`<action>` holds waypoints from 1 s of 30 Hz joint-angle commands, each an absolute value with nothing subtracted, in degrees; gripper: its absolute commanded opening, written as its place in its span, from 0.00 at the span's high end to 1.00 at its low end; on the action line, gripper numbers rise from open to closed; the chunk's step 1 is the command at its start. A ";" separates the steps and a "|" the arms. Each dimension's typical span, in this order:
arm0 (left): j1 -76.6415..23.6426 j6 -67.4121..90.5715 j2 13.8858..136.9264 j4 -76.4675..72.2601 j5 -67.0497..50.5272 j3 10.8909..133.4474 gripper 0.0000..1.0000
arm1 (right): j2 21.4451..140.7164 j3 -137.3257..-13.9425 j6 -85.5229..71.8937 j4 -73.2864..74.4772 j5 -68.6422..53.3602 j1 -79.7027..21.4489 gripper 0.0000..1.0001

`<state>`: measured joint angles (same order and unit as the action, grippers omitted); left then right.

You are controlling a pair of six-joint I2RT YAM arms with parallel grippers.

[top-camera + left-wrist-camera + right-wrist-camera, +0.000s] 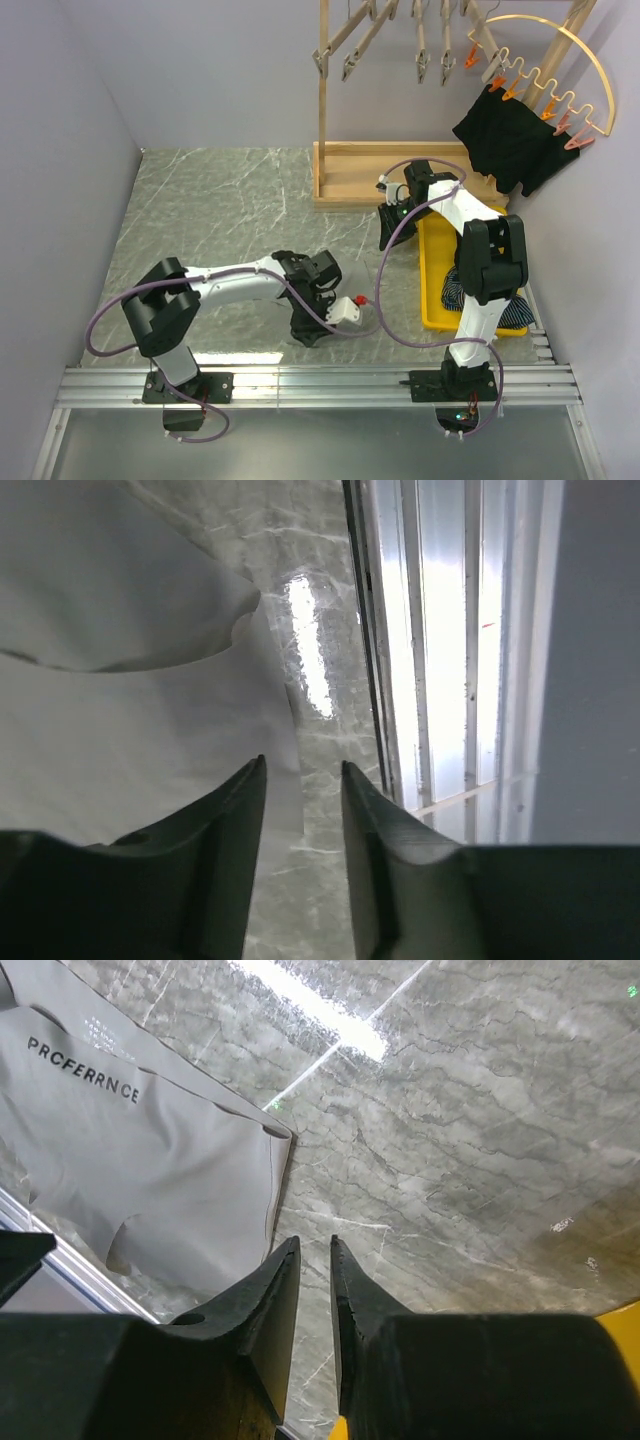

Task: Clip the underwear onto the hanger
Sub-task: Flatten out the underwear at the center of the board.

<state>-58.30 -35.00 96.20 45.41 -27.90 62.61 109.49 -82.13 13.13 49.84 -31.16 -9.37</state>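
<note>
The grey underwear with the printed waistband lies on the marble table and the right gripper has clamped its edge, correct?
Not quite. The grey underwear does lie on the marble table, but the right gripper has not clamped it: the right wrist view shows its jaws slightly apart over bare marble beside the garment's edge, nothing between them.

One word in black print on the grey stretch-fabric underwear (150,1160)

In the right wrist view, black capital letters run at a slight slant near the upper edge of the garment, which lies flat on the marbled grey table top (450,1110). They read roughly "PRCFERRNCE", though a few letters are soft and the exact spelling is uncertain. Just above that word sit a few rows of much smaller white print, too fine to make out.
</note>
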 commanded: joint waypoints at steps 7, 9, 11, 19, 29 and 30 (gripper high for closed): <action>-34.04 -23.56 95.52 43.25 -31.57 76.11 0.54 | 109.95 -82.09 11.69 48.08 -33.92 -9.14 0.75; -28.60 -23.29 97.20 41.93 -27.44 76.90 0.56 | 110.56 -82.18 10.99 46.76 -33.32 -9.32 0.75; -26.03 -24.43 99.66 40.61 -25.58 77.78 0.60 | 111.44 -82.70 10.11 45.97 -32.79 -9.75 0.76; -19.25 -27.50 108.36 43.60 -23.12 82.36 0.70 | 114.87 -85.96 9.23 47.46 -29.18 -13.27 0.76; -18.63 -28.39 109.95 41.13 -22.59 78.58 0.66 | 117.33 -84.90 8.44 46.41 -26.81 -16.87 0.74; -18.63 -28.30 110.13 41.22 -23.28 78.75 0.66 | 117.42 -84.90 8.26 46.23 -26.55 -16.96 0.74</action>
<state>-18.87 -27.35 110.04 42.06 -22.17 78.91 116.44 -83.37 9.19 47.20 -28.38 -16.49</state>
